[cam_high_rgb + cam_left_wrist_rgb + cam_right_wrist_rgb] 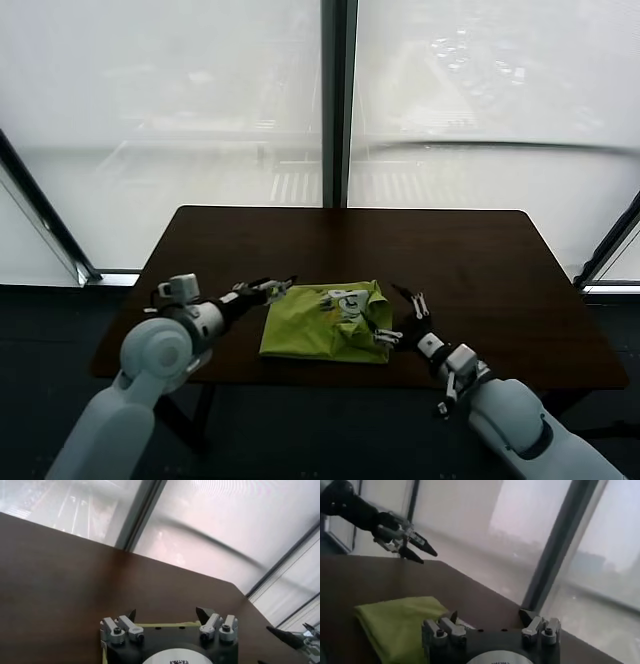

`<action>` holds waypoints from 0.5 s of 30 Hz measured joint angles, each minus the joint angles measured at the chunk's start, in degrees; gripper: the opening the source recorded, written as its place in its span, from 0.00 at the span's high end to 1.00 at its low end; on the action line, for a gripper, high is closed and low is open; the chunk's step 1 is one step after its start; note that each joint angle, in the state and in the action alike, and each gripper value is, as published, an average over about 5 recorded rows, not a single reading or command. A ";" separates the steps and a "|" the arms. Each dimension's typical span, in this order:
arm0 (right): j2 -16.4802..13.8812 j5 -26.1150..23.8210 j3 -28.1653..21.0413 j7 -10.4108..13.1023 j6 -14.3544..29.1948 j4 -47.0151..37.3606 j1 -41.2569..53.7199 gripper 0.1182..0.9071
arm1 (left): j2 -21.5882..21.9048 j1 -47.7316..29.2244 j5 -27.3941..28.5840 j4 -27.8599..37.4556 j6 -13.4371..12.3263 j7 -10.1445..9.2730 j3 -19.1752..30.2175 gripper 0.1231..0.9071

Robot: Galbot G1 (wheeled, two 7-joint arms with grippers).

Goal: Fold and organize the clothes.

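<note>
Shirt: shirt (325,322) lies folded into a rough lime-green square on the near middle of the table (480,260), white print facing up at its far right corner.
Left gripper: left gripper (281,287) hovers just beside the shirt's far left corner, jaws wide, holding nothing.
Right gripper: right gripper (404,315) sits just beside the shirt's right edge, jaws wide and empty (its lower finger looks close to the cloth, but contact is hard to judge).
Risk, bundle: the right side is bunched and rumpled, so I judge that a pinch there could catch only the top layer and pull the fold open.
Risk, drag: a low sideways move by either gripper could snag an edge and slide the shirt toward the table's near edge.
Risk, uneven pull: if one gripper grips before the other, the square may skew.
Hidden: the sleeves and neck are tucked inside the fold, so the layer count is unclear.
Cut off: in the left wrist view only a thin strip of the shirt shows behind the gripper's body; the table's near edge is partly behind both arms.
</note>
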 joint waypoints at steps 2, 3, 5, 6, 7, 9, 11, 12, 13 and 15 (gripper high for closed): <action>-0.61 -0.82 -1.83 -1.24 0.12 -0.76 1.84 0.00 | 0.11 0.67 0.31 -0.06 -0.11 0.00 -0.67 0.00; -0.82 -1.13 -2.62 -1.82 0.12 -1.14 2.60 0.00 | 0.16 1.00 0.41 -0.11 -0.15 0.01 -0.99 0.00; -1.21 -1.88 -4.12 -3.11 0.12 -1.87 3.88 0.00 | 0.25 1.63 0.55 -0.24 -0.25 0.01 -1.65 0.00; -1.42 -2.27 -4.79 -3.73 0.12 -2.19 4.38 0.00 | 0.29 1.91 0.60 -0.30 -0.29 0.02 -1.94 0.00; -1.61 -2.66 -5.40 -4.30 0.12 -2.46 4.77 0.00 | 0.33 2.17 0.65 -0.34 -0.33 0.03 -2.21 0.00; -1.93 -3.31 -6.46 -5.19 0.11 -2.91 5.27 0.00 | 0.40 2.61 0.78 -0.38 -0.38 0.05 -2.55 0.00; -2.11 -3.68 -7.22 -5.63 0.11 -3.28 5.50 0.00 | 0.42 2.97 0.93 -0.39 -0.41 0.07 -2.77 0.00; -2.15 -3.78 -7.47 -5.73 0.11 -3.45 5.54 0.00 | 0.41 3.11 1.01 -0.39 -0.44 0.09 -2.83 0.00; -2.18 -3.82 -7.65 -5.78 0.11 -3.59 5.56 0.01 | 0.39 3.23 1.08 -0.39 -0.45 0.11 -2.88 0.00; -2.21 -3.78 -7.87 -5.84 0.11 -3.78 5.59 0.03 | 0.35 3.40 1.20 -0.39 -0.48 0.16 -2.98 0.00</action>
